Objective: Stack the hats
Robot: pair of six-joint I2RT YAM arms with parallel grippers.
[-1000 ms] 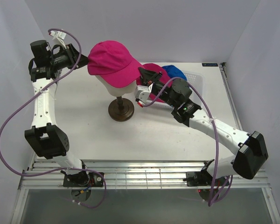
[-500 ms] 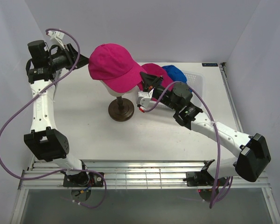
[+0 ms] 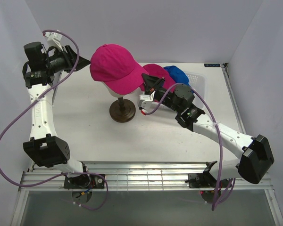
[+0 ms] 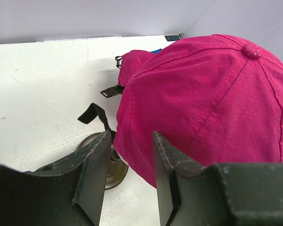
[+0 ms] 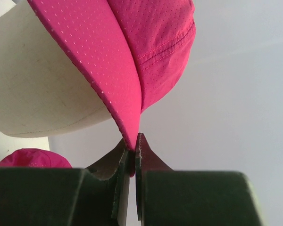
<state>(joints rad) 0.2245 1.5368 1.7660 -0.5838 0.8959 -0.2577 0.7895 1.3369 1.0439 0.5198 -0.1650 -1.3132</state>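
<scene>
Closest to me, the white table (image 3: 85,122) has the dark round stand (image 3: 122,111) on it, smooth and kinda bronze-looking, with the cream mannequin head (image 3: 117,92) on top. The magenta cap (image 3: 114,65) sits on that head. It's soft fabric dotted all over with tiny perforations, with stitched seams running up to a little button (image 4: 251,50) at the crown, and a stiff curved brim. The right gripper (image 5: 132,149) has its dark fingers clamped tight on the very tip of that brim, which is sandwiched thin between them. On the other side, the left gripper (image 4: 131,139) sits just beside the back of the cap with its jaws spread and nothing in them. Further back there's another magenta cap (image 3: 155,71) and a bright blue cap (image 3: 177,73) bunched together by the white perforated basket (image 3: 198,80).
</scene>
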